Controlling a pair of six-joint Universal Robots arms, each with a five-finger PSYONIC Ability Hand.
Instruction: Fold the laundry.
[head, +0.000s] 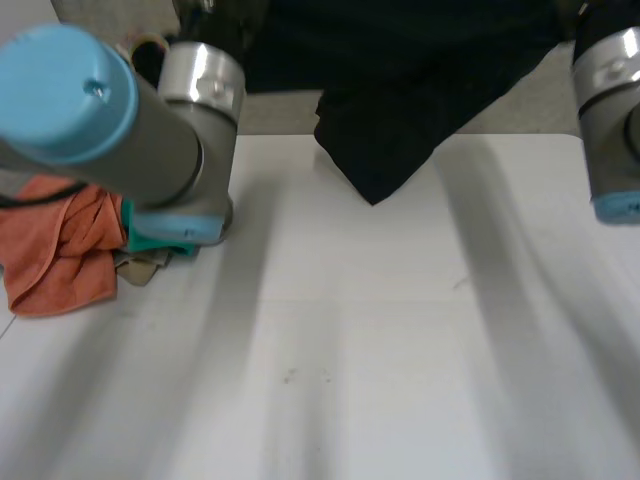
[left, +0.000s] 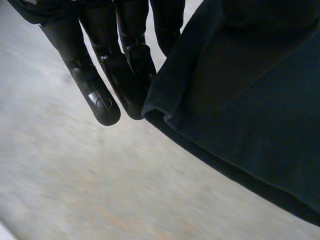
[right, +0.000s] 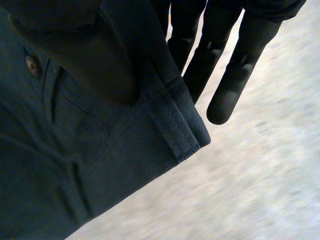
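A dark navy garment hangs in the air over the far side of the white table, its lowest corner pointing down at the table's far middle. In the left wrist view my left hand has straight fingers, with a hemmed edge of the garment pinched against them. In the right wrist view my right hand also keeps straight fingers pressed against a corner of the garment, which has a thick stitched band. A small button shows there. Both thumbs are in front of the cloth.
A crumpled orange cloth lies at the table's left edge, with a teal piece and a beige scrap beside it. My left arm reaches over that pile. My right arm stands at the far right.
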